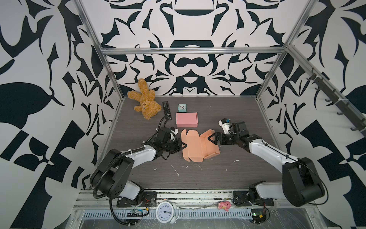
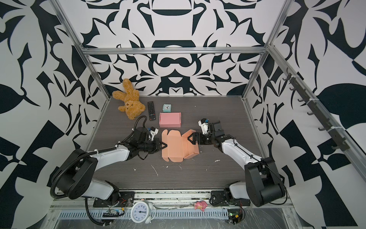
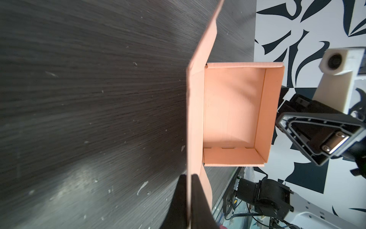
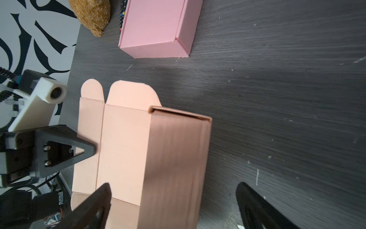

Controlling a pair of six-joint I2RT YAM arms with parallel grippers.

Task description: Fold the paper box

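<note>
My paper box (image 1: 193,146) is matt peach card, smooth with faint ribbing, and the pink box (image 1: 187,119) farther off looks like the same stock. The table (image 1: 227,174) is dark wood-grain with a dull sheen, flecked white; my left gripper (image 3: 189,178) is matt black plastic, the far-left teddy bear (image 1: 145,103) shaggy tan plush.

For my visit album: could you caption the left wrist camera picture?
Left end effector pinches an unfolded flap of the peach paper box on the dark table.

likely remote (image 4: 123,11): behind pink box (image 4: 154,23) | teddy (image 4: 91,13): cropped | paper box (image 4: 174,158): blurred
</note>
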